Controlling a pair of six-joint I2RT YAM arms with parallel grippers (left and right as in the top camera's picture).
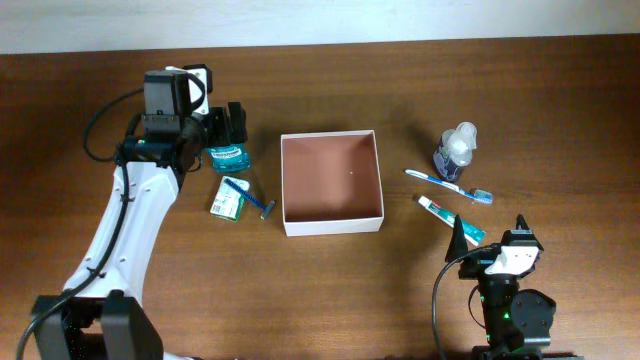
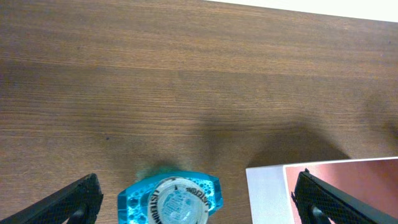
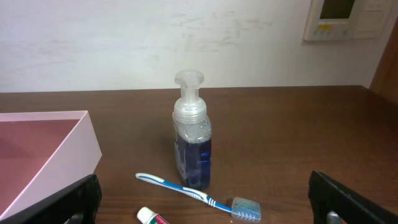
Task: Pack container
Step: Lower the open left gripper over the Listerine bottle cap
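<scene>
Looking at progress here: basically zero so far, as far as I can tell. On the brown wooden surface (image 1: 400, 80) the container (image 1: 330, 175) sits about in the middle, and its reddish-brown inside is bare, so not one item is packed yet. The left tool (image 1: 226, 128) is just left of the container, spread wide with nothing gripped. From the left wrist view the teal Listerine mouthwash bottle (image 2: 169, 200) sits between the two fingers with clear gaps on both sides, so my guess is that one goes in first. The right tool (image 1: 490, 235) is down at the near right edge, also wide open and empty, pointed toward the stuff on that side. Everything else is lying outside the box. To the right of it are the clear pump bottle (image 3: 191, 140) with blue liquid, standing upright, then the toothpaste tube (image 1: 450, 217) and the toothbrush (image 1: 448, 184), both flat. To the left, near the mouthwash, there's what looks like a blue razor (image 1: 250, 196) and the small green-white packet (image 1: 227, 203). So six things left to move, the whole job really.
</scene>
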